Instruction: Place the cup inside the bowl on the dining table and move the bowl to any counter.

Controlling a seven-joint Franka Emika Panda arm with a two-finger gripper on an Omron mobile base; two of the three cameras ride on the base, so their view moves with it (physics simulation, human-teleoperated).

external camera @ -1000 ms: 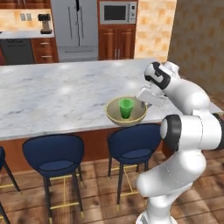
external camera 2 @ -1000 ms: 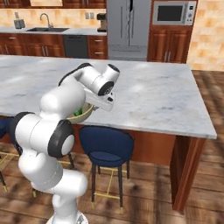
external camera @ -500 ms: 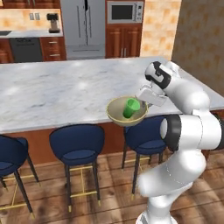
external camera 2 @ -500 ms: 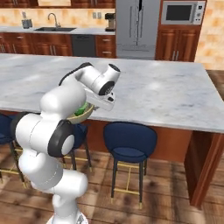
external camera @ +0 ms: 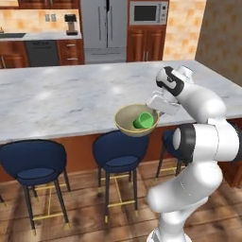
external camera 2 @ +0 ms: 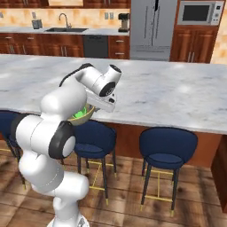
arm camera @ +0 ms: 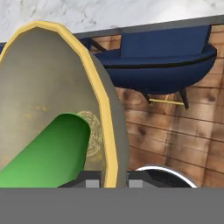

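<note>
Beyond the dining table [external camera: 71, 97] edge, the gripper [arm camera: 107, 181] pinches one bowl [external camera: 128, 124] (rim between fingers) holding one cup [external camera: 143, 120].

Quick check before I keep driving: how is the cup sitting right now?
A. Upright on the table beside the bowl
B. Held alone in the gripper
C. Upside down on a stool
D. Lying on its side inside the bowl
D: the cup lies tipped over inside the bowl, which the gripper holds by its rim off the table edge, above the stools.
</note>
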